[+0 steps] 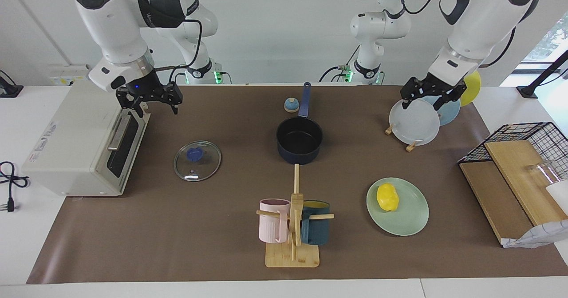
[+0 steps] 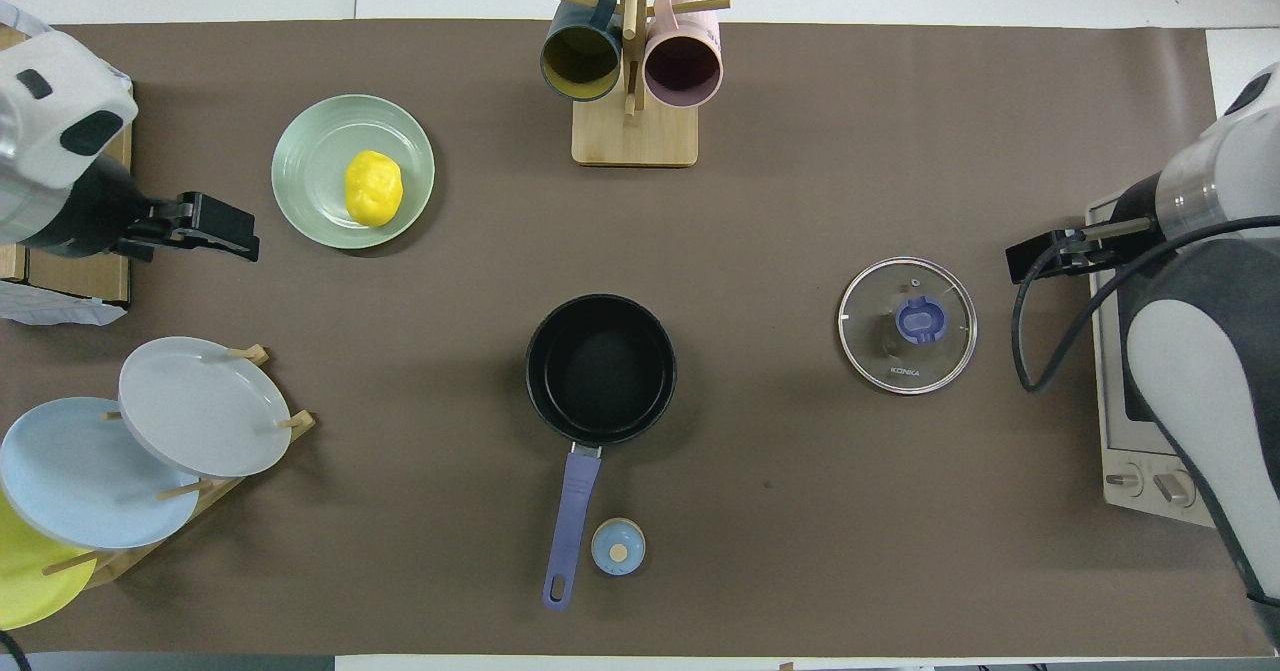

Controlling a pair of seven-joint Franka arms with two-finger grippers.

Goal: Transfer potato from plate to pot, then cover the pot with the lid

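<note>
Approach to the potato [image 1: 387, 196], which lies on the mint-green plate [image 1: 410, 220] near the table's left-arm end: bring your empty, spread left gripper [image 1: 425, 99] down squarely over it before pinching, while the right gripper [image 1: 153, 101], likewise spread, moves from the toaster oven [image 1: 75, 147] toward the lid.

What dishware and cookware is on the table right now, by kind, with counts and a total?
Plates: 4: mint-green plate holding the potato, plus grey-white plate, light blue plate and yellow plate on the rack.
Mugs: 2: teal mug, pink mug.
Pot: 1, empty.
Lid: 1, on the mat.
Total: 8
</note>
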